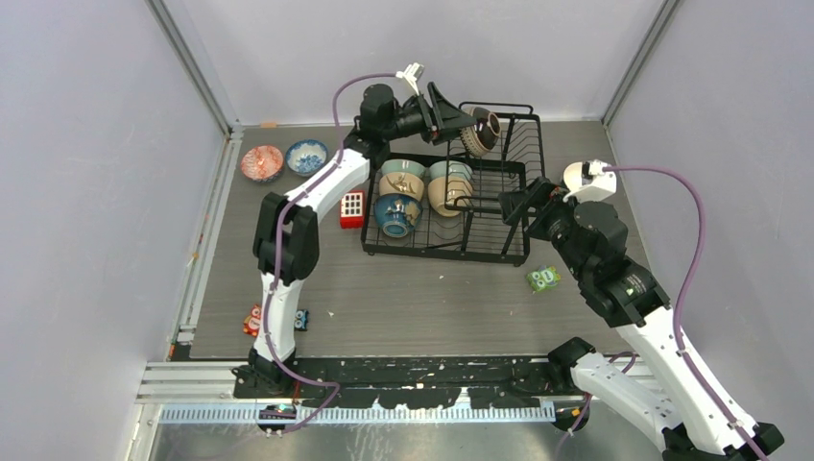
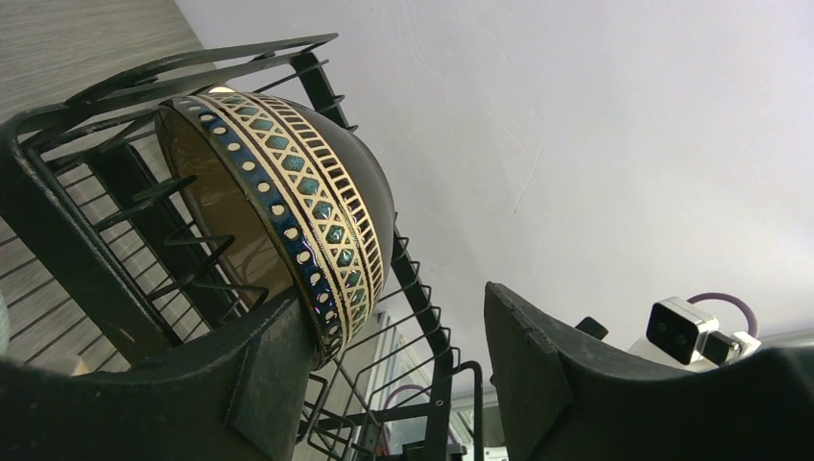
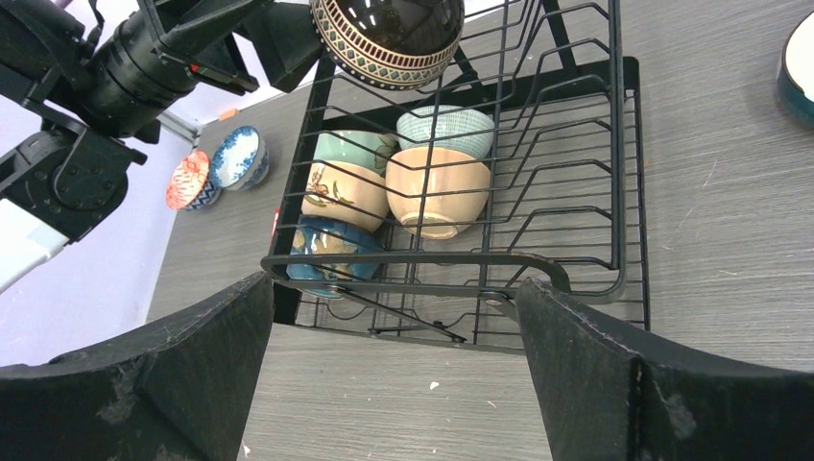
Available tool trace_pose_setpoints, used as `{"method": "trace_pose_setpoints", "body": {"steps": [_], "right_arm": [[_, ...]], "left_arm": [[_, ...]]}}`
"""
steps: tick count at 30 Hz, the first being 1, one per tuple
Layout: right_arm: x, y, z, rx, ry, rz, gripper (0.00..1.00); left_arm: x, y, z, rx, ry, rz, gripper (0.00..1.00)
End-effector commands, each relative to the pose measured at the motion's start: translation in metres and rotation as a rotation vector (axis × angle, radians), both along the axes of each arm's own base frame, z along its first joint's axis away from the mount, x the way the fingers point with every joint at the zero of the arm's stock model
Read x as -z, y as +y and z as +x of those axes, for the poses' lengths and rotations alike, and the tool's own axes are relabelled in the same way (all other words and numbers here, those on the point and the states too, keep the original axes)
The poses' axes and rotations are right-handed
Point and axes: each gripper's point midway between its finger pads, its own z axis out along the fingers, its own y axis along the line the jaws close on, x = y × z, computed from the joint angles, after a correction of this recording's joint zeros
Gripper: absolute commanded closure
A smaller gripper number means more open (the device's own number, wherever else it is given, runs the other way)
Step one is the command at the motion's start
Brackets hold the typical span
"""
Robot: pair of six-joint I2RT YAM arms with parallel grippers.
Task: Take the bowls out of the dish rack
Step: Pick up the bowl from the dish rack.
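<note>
The black wire dish rack (image 1: 499,245) stands mid-table. A dark bowl with a patterned rim (image 1: 483,130) is tipped on its side at the rack's far basket. My left gripper (image 1: 459,123) is open around that bowl's rim (image 2: 331,240). One finger (image 2: 259,375) touches the rim's lower edge and the other stands apart from the outer wall. Pale green, tan and blue bowls (image 1: 401,182) sit in the rack's tray (image 3: 576,206). My right gripper (image 3: 394,375) hangs open just before the rack's near end rail, with nothing between its fingers.
A red patterned bowl (image 1: 261,162) and a blue-and-white bowl (image 1: 306,156) rest on the table at far left. A red block (image 1: 352,209) lies beside the rack, and a green block (image 1: 543,279) lies near my right arm. Part of another bowl (image 3: 799,58) shows right of the rack.
</note>
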Motion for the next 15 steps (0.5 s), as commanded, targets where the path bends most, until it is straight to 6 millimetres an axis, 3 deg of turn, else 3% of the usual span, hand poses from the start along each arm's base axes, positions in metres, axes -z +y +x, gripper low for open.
{"method": "trace_pose_setpoints", "body": {"steps": [1, 15], "right_arm": [[-0.0213, -0.0037, -0.0003, 0.023, -0.063, 0.041, 0.00], [-0.0159, -0.0070, -0.0035, 0.027, -0.058, 0.026, 0.00]], "left_arm": [[-0.0229, -0.0047, -0.0028, 0.017, -0.054, -0.063, 0.36], [-0.0204, -0.0113, -0.0003, 0.024, -0.040, -0.086, 0.43]]}}
